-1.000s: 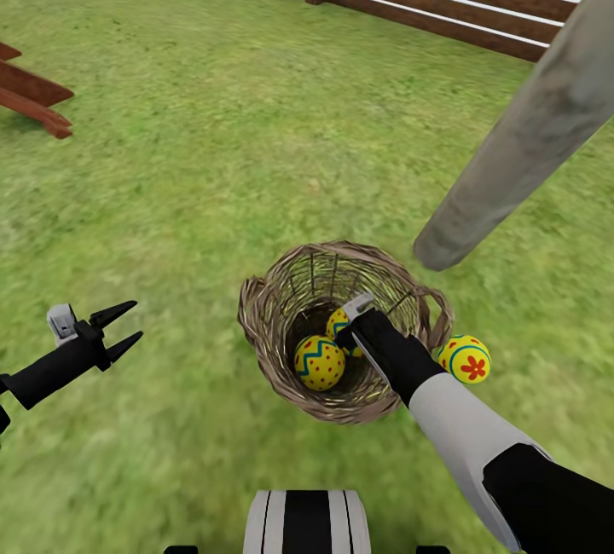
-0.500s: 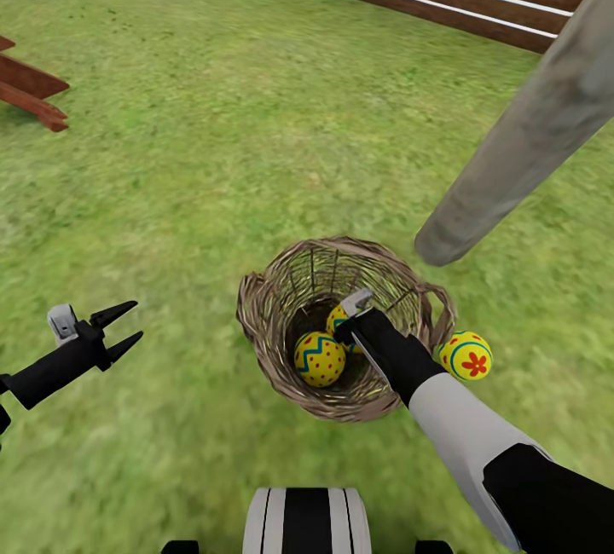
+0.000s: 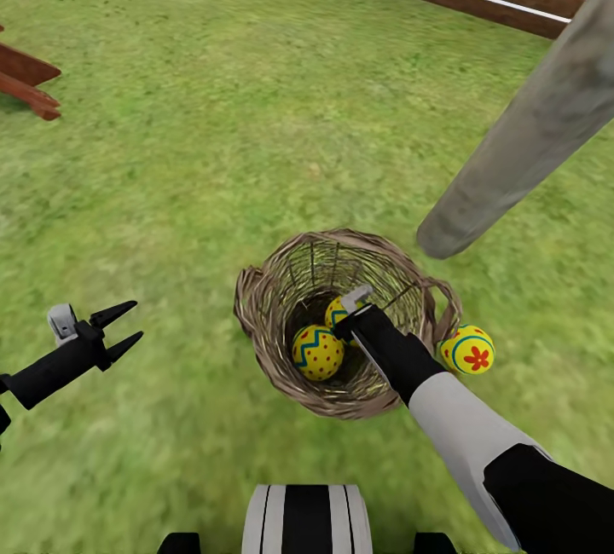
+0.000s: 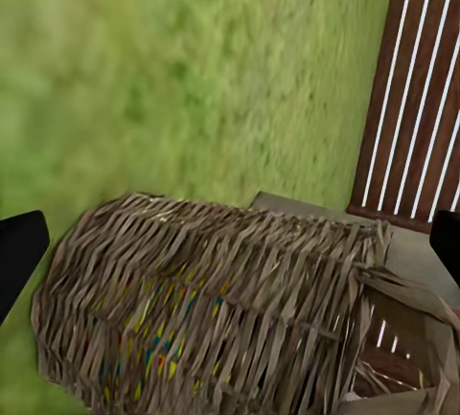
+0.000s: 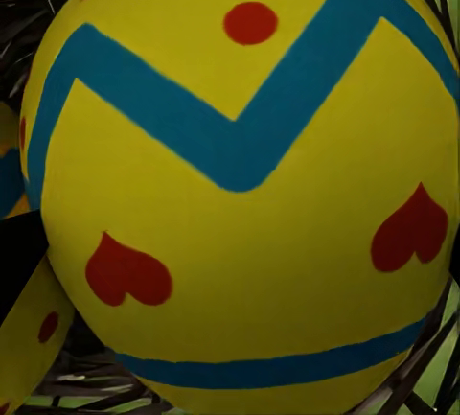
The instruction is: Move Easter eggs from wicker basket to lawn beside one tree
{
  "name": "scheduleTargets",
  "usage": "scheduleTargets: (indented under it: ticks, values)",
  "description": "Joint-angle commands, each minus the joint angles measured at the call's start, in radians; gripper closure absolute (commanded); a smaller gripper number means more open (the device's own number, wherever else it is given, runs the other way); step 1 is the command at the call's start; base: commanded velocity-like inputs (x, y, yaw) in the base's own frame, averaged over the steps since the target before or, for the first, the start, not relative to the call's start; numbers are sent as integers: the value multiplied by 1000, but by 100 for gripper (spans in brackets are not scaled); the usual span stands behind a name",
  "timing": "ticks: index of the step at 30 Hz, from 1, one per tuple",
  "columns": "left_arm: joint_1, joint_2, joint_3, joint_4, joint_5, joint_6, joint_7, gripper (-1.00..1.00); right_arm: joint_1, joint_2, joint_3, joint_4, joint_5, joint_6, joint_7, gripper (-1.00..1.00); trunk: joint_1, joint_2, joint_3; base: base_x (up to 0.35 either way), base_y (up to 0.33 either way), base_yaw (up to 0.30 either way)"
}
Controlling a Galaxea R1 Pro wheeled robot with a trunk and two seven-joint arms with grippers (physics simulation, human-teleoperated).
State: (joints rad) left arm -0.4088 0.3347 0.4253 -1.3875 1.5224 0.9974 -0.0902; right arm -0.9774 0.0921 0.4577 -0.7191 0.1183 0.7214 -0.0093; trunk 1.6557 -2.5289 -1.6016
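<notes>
**Right gripper down in the basket, on an egg**

Basket (image 3: 281,328) sits on the lawn (image 3: 213,136), just short of the tree trunk (image 3: 520,153) that leans in from the right. I've got the right gripper (image 3: 345,324) reached down inside it, and its tip is against the far egg (image 3: 335,312), which sits right at the fingers. On my right wrist feed that egg (image 5: 244,195) is huge and dead ahead, yellow with a blue zigzag and red hearts. I cannot tell how far the jaws stand apart, or whether they have hold of it. A second egg (image 3: 318,352) lies in the basket just beside the gripper, on its left. The third egg (image 3: 467,349) is out on the grass, touching the basket's right side, near the trunk. Left gripper (image 3: 119,328) hangs well off to the left over the lawn, jaws parted, holding nothing; its camera looks at the basket wall (image 4: 211,300).
</notes>
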Motion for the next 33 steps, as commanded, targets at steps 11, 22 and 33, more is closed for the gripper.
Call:
scheduleTargets:
  ticks: [11,22,33]
  values:
    - [-1,0,0,0,-10,4,-10,-100,0,0,2,20,-31,4,3,100,1,-1,-8,0,0,0]
    - [-1,-1,0,-1,-10,4,-10,-100,0,3,2,20,-31,5,3,100,2,-1,-16,0,0,0]
    - [-1,-13,0,-1,-10,4,-10,-100,0,9,2,20,-31,7,3,100,-1,1,11,0,0,0]
